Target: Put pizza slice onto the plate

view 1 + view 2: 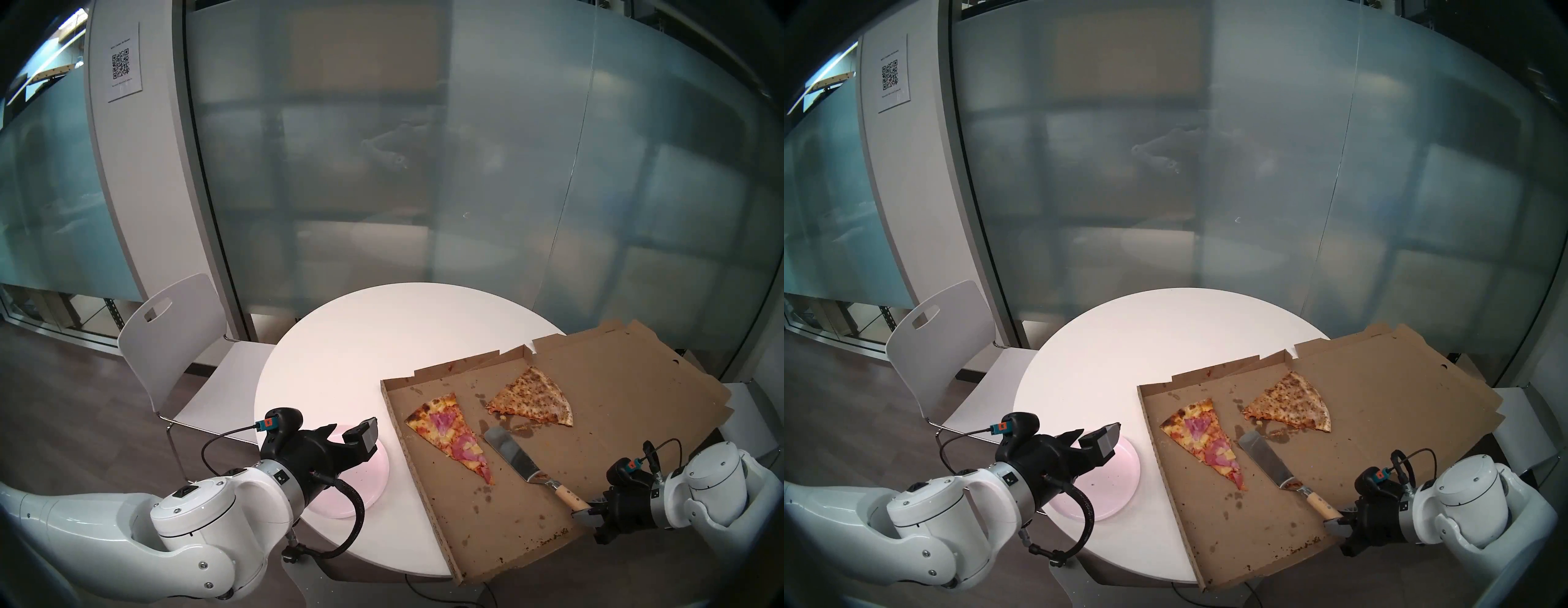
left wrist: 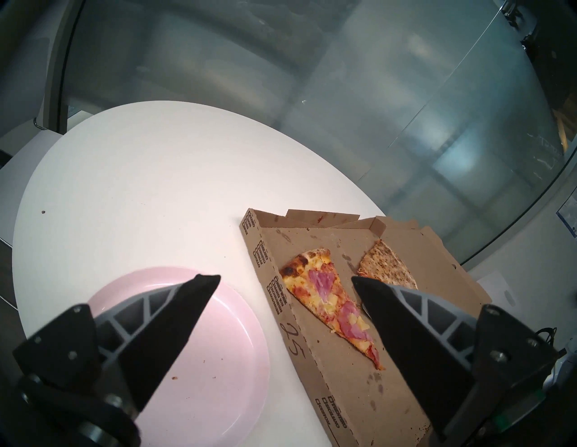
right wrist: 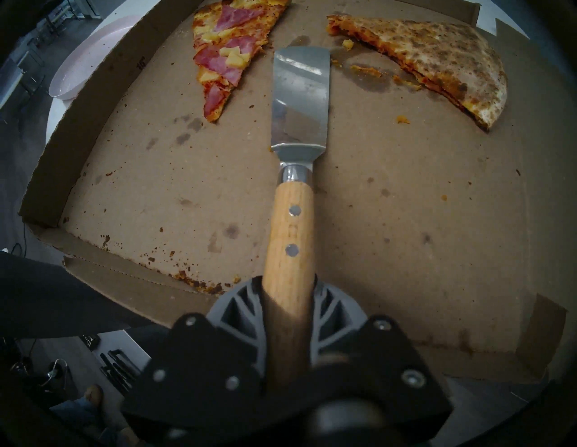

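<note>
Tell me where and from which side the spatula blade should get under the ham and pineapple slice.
Take the pizza slice from its long right edge, the side facing the spatula. The blade already lies flat on the box floor beside that edge, so sliding leftward under the middle supports most of its length; the thin tip would probably droop.

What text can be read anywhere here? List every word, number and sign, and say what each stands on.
"25": handwritten on the left wall of the pizza box.
Printed checkbox labels along that same wall: too blurred to read reliably.
QR code on the paper sign on the white pillar: visible, but the small print above and below it is too small to read.
Spatula, pink plate, pizza slice: no text.
</note>
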